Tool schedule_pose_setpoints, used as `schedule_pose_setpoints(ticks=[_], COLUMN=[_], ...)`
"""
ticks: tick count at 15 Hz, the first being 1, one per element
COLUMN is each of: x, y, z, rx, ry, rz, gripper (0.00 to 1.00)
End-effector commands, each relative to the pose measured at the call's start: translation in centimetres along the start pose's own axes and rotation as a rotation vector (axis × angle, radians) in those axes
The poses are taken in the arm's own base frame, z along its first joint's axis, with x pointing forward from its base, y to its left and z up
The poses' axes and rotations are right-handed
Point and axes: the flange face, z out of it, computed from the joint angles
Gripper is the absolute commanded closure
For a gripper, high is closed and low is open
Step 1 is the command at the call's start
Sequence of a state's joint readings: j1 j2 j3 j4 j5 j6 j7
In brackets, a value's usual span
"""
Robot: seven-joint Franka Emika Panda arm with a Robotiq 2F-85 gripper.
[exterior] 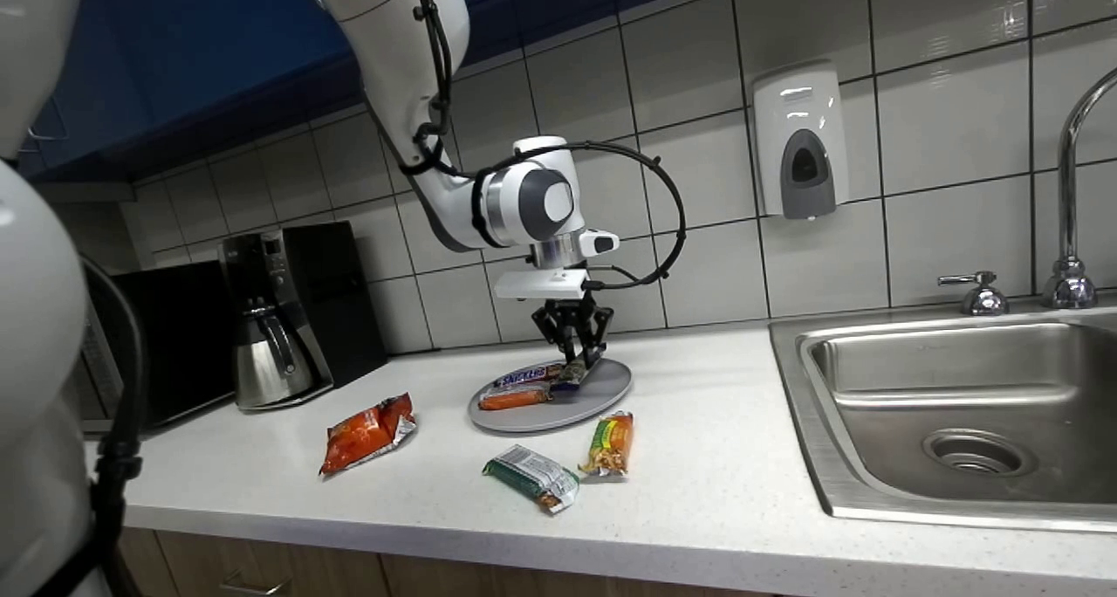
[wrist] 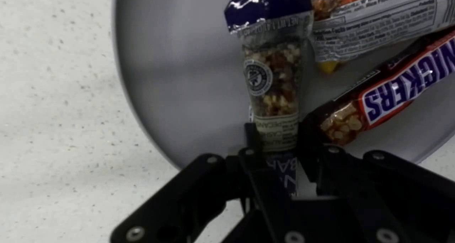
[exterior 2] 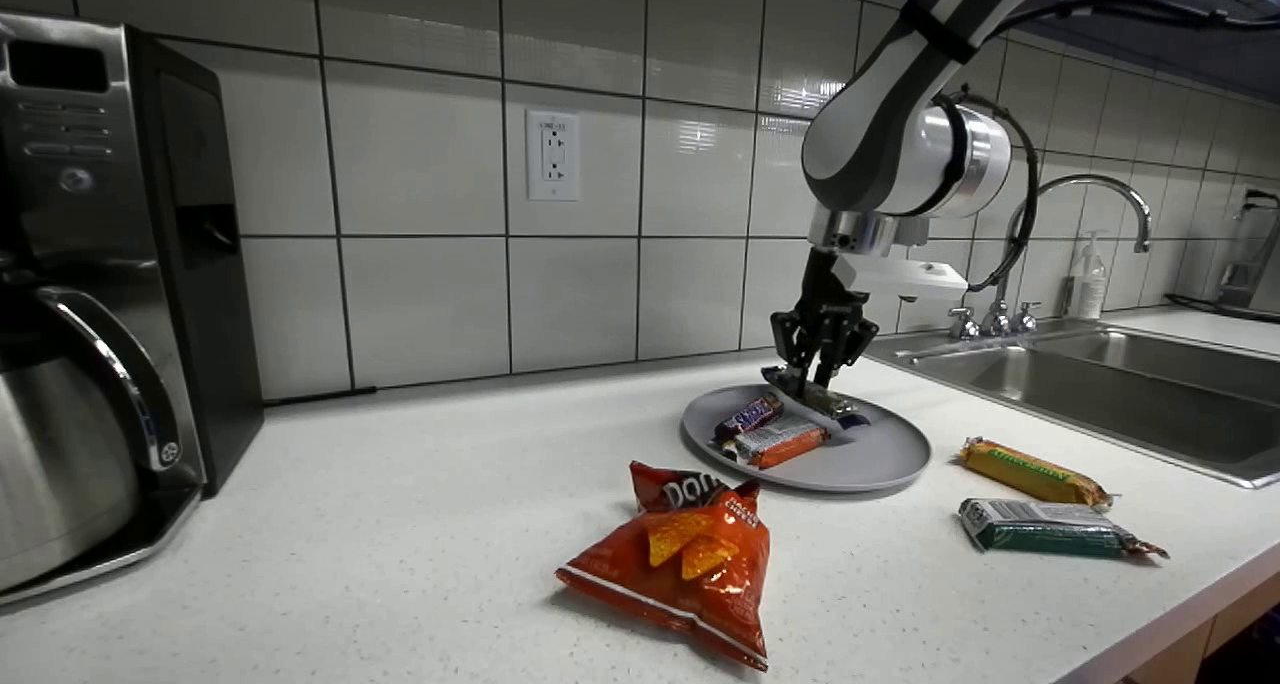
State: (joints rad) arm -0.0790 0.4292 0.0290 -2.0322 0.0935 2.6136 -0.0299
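The tool is gripping the nut bar, which sits between its jaws. Under the tool is the grey plate (a Snickers bar lies there, just beside the tool).

In an exterior view, Snickers bar on the plate, oat bar just before it, nut bar in the gripper at their right, chip bag left of the plate, wrapped bar and second wrapped bar before it, sink right, coffee maker far left.
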Motion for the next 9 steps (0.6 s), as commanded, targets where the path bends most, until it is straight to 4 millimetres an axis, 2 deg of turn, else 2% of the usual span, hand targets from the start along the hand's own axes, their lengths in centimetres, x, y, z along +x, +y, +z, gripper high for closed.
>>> schedule_pose_setpoints(ticks=[1, 5, 6, 7, 9], x=[0.18, 0.13, 0.12, 0.10, 0.03], y=[-0.57, -0.61, -0.61, -0.63, -0.72], z=[0.48, 0.94, 0.99, 0.98, 0.57], rx=[0.024, 0.023, 0.021, 0.021, 0.022], ry=[-0.033, -0.043, -0.045, -0.046, -0.044], rz=[-0.033, -0.029, -0.027, -0.024, -0.015], gripper=[0.92, 0.92, 0.44, 0.43, 0.30])
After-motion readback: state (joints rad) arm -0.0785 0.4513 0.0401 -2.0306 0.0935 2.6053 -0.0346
